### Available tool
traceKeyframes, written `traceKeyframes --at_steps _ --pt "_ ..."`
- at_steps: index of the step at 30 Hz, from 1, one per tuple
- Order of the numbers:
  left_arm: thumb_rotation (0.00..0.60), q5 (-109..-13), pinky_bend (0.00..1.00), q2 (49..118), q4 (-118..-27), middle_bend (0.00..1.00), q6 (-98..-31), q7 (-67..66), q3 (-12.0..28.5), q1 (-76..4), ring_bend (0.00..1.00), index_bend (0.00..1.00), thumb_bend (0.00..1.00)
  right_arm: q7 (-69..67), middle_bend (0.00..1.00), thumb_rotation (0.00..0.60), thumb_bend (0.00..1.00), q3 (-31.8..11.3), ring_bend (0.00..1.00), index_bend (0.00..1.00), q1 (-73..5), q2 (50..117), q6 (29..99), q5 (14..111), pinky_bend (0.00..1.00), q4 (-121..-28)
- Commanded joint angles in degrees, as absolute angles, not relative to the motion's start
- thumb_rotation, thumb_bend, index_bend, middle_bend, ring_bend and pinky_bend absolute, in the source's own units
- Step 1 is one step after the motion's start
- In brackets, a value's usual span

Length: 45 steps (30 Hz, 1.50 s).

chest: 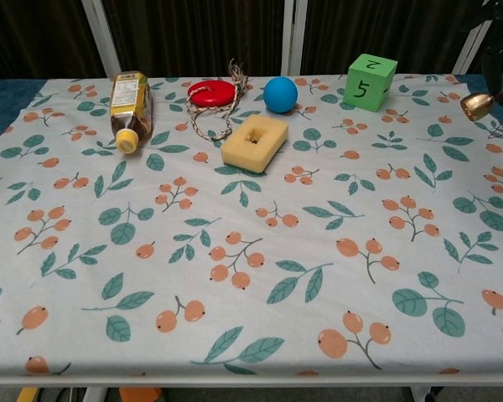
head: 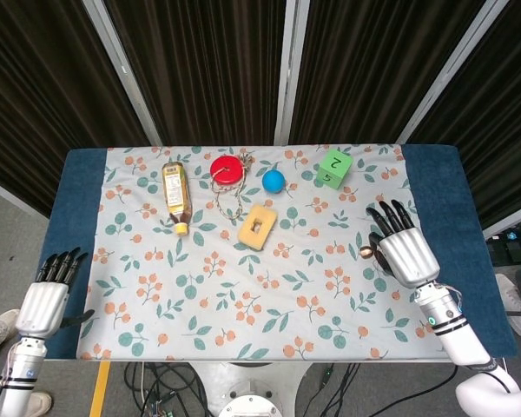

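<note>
My right hand [head: 405, 252] hovers over the right part of the flowered tablecloth [head: 243, 287], back up and fingers spread. A small brass bell [head: 366, 253] hangs at its thumb side, off the cloth. In the chest view the bell [chest: 476, 105] shows at the right edge with a dark finger above it and a red string beside it. My left hand [head: 45, 300] hangs beyond the table's left front corner, fingers straight, holding nothing.
Along the far side lie a tea bottle [head: 175, 195], a red disc [head: 227, 168] with a rope [head: 219, 195], a blue ball [head: 273, 181], a yellow sponge block [head: 258, 227] and a green die [head: 334, 167]. Blue table edges flank the cloth.
</note>
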State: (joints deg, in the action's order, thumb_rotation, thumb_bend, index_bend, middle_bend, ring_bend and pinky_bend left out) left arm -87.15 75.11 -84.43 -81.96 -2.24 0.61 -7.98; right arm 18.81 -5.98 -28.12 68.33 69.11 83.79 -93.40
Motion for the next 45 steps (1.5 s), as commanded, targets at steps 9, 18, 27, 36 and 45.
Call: traceKeyframes --at_steps 9,18,27,36,45 --pt "0.6 -87.4 0.01 75.1 -84.4 0.0 -81.9 -2.2 0.5 -8.1 0.0 0.0 0.0 23.9 0.15 0.6 0.36 -5.1 0.0 0.81 -27.2 71.1 66.0 80.4 0.0 -91.0" --pt "0.6 -87.3 0.01 75.2 -84.3 0.0 -81.9 -2.1 0.4 -8.0 0.0 0.0 0.0 22.9 0.15 0.6 0.36 -3.4 0.0 0.81 -28.5 73.8 61.8 80.3 0.0 -87.3" --pt "0.6 -87.3 0.01 75.4 -83.6 0.0 -82.0 -1.4 0.3 -7.9 0.0 0.0 0.0 21.9 0.15 0.6 0.36 -2.9 0.0 0.81 -29.3 76.7 58.9 78.9 0.0 -84.0" --pt "0.6 -87.3 0.01 75.4 -83.3 0.0 -81.9 -1.1 0.2 -7.8 0.0 0.0 0.0 21.5 0.15 0.6 0.36 -2.4 0.0 0.8 -29.7 78.3 57.5 78.2 0.0 -82.0" --pt "0.6 -87.3 0.01 75.4 -83.4 0.0 -82.1 -1.2 0.3 -7.7 0.0 0.0 0.0 22.0 0.08 0.6 0.22 -2.4 0.0 0.28 -29.8 77.5 55.9 76.0 0.0 -82.8"
